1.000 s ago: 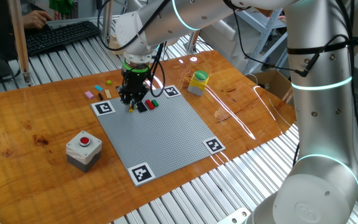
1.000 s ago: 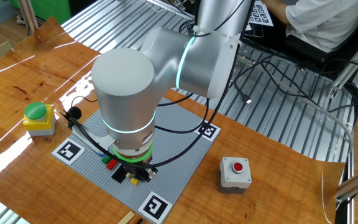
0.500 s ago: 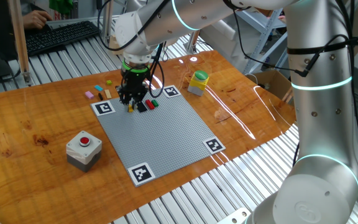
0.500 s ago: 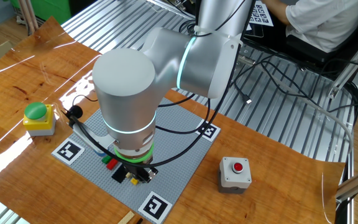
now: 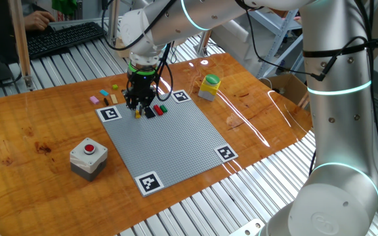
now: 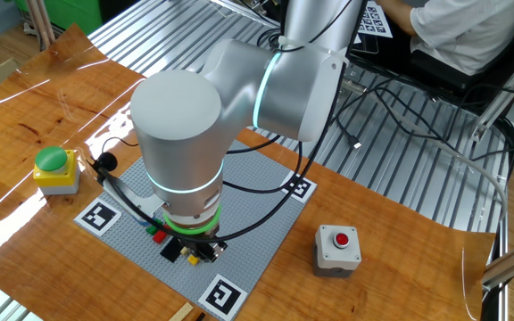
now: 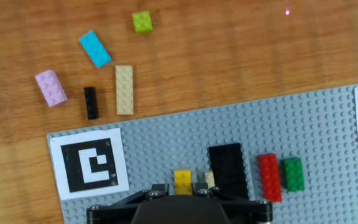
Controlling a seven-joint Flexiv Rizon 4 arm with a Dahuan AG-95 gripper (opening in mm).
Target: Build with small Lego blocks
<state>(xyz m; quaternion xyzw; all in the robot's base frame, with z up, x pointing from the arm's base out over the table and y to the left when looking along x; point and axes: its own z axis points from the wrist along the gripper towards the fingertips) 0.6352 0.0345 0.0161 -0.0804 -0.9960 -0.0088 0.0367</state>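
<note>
Since these bricks are tiny, rigid, light, slick plastic, you pinch long flat sides, not studs. Yellow brick point(image 7: 183, 178) sits on grey baseplate point(image 7: 316, 124), bottom centre of hand view, right at pincer point(image 7: 180, 190). Pincer's opening, releasing the brick. Spares point(image 7: 123, 89) loose on bench point(image 7: 229, 56), upper left.

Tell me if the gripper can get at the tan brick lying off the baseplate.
Probably yes. The tan brick lies flat on bare wood with nothing above it. The black brick sits close beside it, so the gripper, now over the yellow brick, has little finger room on that side.
</note>
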